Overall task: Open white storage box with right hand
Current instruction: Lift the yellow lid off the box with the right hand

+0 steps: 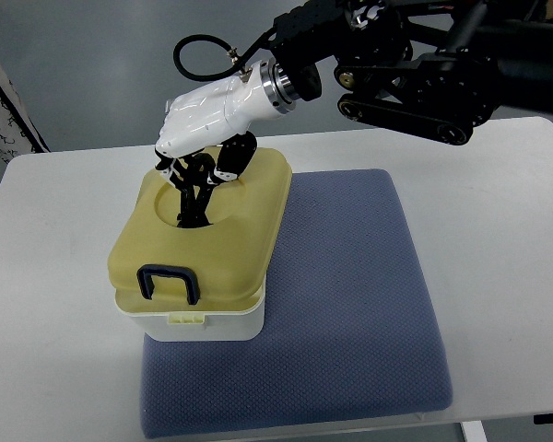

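The storage box [203, 322] has a white base and a pale yellow lid [249, 239]. It stands on the left part of a blue mat [350, 304]. A dark blue handle [168, 282] sits at the lid's near edge, above a small pale latch [189, 319]. My right hand [195, 198], white with black digits, comes in from the upper right. It reaches down into the round hollow at the far part of the lid and touches it there. What it touches in the hollow is hidden by the hand itself. The left arm does not show.
The mat lies on a white table [55, 239]. The dark right arm [415, 74] spans the upper right above the table's far edge. A patterned object [5, 110] stands past the table's left far corner.
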You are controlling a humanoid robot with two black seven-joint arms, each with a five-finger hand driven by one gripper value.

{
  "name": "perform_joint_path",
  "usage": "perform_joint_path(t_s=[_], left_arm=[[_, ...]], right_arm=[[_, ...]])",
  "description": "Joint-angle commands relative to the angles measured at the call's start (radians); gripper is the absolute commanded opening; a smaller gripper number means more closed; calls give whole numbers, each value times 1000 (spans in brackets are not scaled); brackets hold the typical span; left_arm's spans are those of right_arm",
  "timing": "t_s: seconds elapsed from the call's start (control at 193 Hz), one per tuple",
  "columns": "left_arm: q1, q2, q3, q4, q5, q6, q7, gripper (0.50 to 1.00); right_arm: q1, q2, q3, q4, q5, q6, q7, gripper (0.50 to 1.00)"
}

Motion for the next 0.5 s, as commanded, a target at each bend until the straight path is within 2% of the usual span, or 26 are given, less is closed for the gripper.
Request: perform_joint_path(t_s=[0.0, 0.212, 0.497], left_arm=[[0, 0, -1, 0, 0, 1, 1, 1000], [0, 0, 0, 0, 0, 1, 0, 1000], [0, 0, 0, 0, 0, 1, 0, 1000]], right_arm=[[-11, -25, 27, -22, 0, 1, 0, 500], [-29, -114, 28, -25, 0, -10, 0, 500], [-89, -238, 28, -25, 0, -68, 0, 500]])
